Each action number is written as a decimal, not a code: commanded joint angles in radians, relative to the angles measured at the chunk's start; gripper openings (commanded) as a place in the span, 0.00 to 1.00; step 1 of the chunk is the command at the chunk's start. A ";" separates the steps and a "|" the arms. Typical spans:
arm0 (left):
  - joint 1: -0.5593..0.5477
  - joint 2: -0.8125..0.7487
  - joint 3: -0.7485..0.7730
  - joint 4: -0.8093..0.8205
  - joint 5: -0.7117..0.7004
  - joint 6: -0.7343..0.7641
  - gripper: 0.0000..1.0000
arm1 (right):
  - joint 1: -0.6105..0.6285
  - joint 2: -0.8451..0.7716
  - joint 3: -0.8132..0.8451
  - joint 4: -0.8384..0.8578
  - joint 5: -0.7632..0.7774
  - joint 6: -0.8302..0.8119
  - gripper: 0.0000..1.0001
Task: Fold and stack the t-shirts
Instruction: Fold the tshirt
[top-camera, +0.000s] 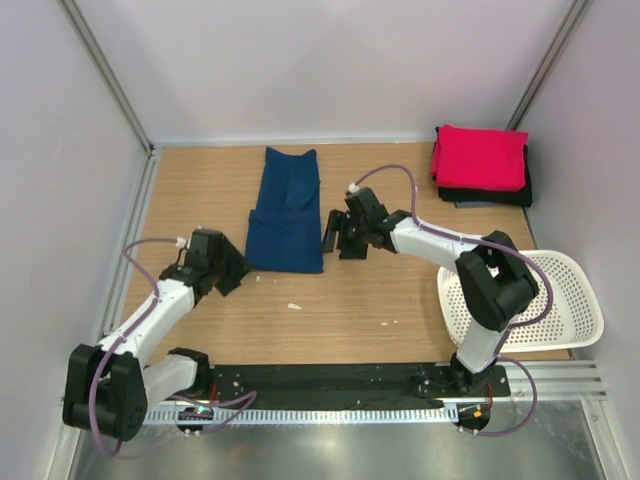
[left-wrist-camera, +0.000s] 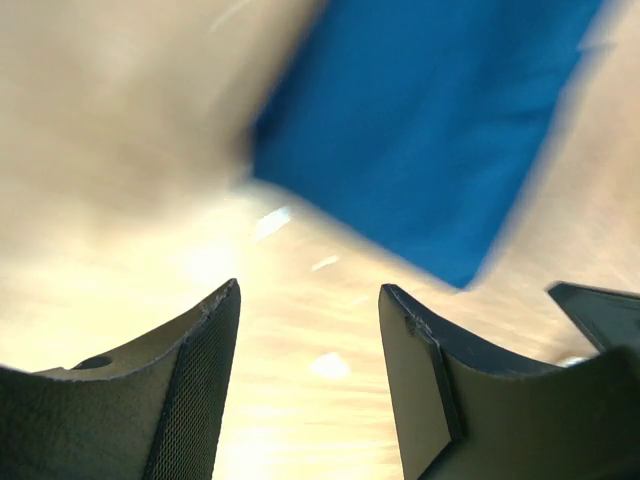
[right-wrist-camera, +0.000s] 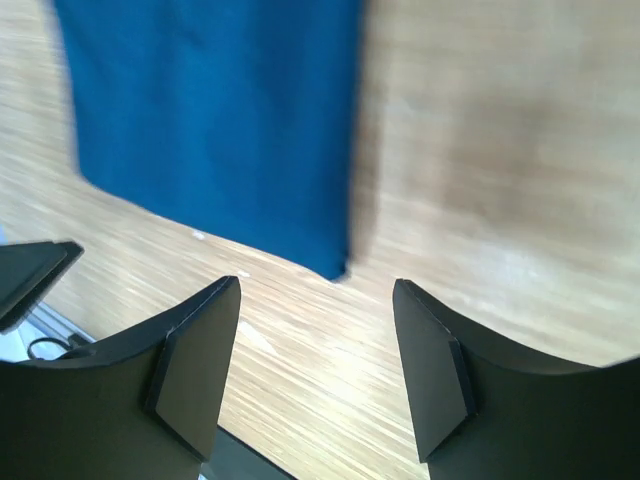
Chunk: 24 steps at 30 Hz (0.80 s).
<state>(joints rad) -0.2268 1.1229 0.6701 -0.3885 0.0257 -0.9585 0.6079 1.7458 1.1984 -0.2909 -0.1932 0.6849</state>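
Note:
A navy blue t-shirt (top-camera: 286, 210) lies partly folded into a long strip on the wooden table, its near half doubled over. My left gripper (top-camera: 236, 272) hovers just off its near left corner, open and empty; the left wrist view shows the blue cloth (left-wrist-camera: 430, 130) ahead of the spread fingers. My right gripper (top-camera: 332, 240) sits beside the shirt's right edge, open with nothing in it, the blue cloth (right-wrist-camera: 220, 130) ahead and to the left. A folded pink-red t-shirt (top-camera: 480, 158) rests on a folded black one (top-camera: 520, 195) at the back right corner.
A white perforated basket (top-camera: 560, 300) stands at the right near edge, beside the right arm's base. Small white specks (top-camera: 294, 306) lie on the wood in front of the shirt. White walls close in the table on the left, back and right.

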 joint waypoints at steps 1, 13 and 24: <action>0.001 -0.101 -0.110 0.049 -0.058 -0.167 0.59 | 0.009 -0.037 -0.120 0.108 0.008 0.145 0.69; 0.050 0.198 -0.021 0.201 0.079 0.015 0.50 | 0.058 0.067 -0.151 0.239 -0.011 0.196 0.59; 0.115 0.270 -0.004 0.210 0.089 0.087 0.44 | 0.066 0.093 -0.145 0.219 0.003 0.206 0.57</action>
<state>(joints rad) -0.1204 1.3766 0.6365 -0.2218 0.0895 -0.9131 0.6666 1.8313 1.0359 -0.0975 -0.2100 0.8795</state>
